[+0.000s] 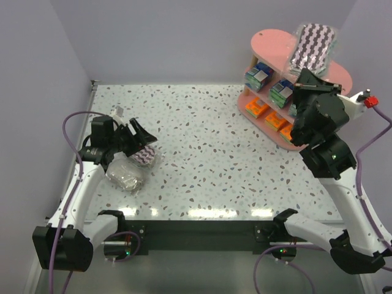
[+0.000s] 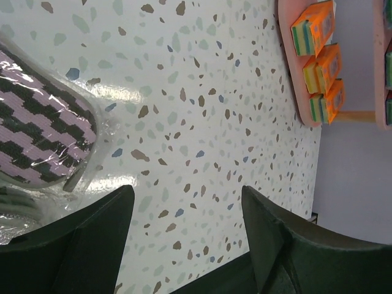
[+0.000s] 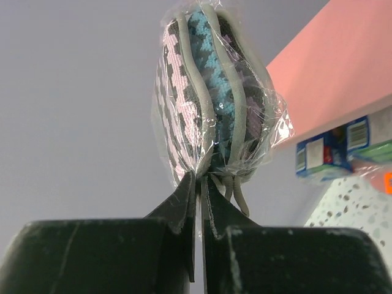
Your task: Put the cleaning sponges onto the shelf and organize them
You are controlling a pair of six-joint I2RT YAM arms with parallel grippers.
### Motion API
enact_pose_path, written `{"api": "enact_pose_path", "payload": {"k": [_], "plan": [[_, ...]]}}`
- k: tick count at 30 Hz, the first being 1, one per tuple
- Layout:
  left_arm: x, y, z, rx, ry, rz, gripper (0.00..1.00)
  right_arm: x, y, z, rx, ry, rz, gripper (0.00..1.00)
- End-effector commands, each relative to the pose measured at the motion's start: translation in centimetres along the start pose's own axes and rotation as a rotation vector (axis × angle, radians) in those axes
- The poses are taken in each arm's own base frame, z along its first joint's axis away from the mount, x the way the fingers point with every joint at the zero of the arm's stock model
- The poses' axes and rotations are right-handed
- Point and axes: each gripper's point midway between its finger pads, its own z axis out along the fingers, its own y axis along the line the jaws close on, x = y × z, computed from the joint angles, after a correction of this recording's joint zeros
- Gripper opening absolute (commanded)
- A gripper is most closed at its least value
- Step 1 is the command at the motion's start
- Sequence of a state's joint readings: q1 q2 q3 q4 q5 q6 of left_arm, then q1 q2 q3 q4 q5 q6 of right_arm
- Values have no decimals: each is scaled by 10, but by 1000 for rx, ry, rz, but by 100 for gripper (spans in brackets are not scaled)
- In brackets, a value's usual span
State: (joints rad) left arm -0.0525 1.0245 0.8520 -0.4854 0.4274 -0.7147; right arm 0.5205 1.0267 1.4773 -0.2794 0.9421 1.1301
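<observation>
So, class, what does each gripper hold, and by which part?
Right gripper pinches the zigzag pack by the edge of its wrap. Left gripper is open, holding nothing.

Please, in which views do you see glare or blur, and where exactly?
Top external view: light reflections form bright patches on the table along its near edge. Left wrist view: glare on the clear wrap of the purple zigzag pack; the left end effector is dark, without detail. Right wrist view: highlights on the wrap of the held pack; the shelf behind looks soft.
</observation>
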Motion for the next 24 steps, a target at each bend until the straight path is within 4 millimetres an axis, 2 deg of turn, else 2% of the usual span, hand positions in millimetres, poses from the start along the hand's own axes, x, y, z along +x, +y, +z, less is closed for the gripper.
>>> {"api": "enact_pose_path", "payload": {"k": [1,5,6,9,11,16,19,24], "plan": [[-7,-13,0,63,-5,13,75,-40,-28,12,132,-224,-71,0],[-12,-20,-2,78,-12,19,75,-45,-36,33,152,-202,-32,0],[-11,-21,-3,81,-10,16,75,-52,-42,40,166,-227,-41,0],[-8,-20,-4,87,-5,16,75,-57,-52,53,187,-258,-28,0],[-5,-18,-4,83,-1,13,75,-53,-57,61,197,-246,-19,0],[-3,-17,-5,83,4,16,75,-40,-90,81,261,-235,-16,0],[-2,-16,-6,80,5,24,75,-37,-106,87,278,-235,7,0],[-4,-17,-3,80,23,33,75,-28,-119,91,281,-220,74,0]]}}
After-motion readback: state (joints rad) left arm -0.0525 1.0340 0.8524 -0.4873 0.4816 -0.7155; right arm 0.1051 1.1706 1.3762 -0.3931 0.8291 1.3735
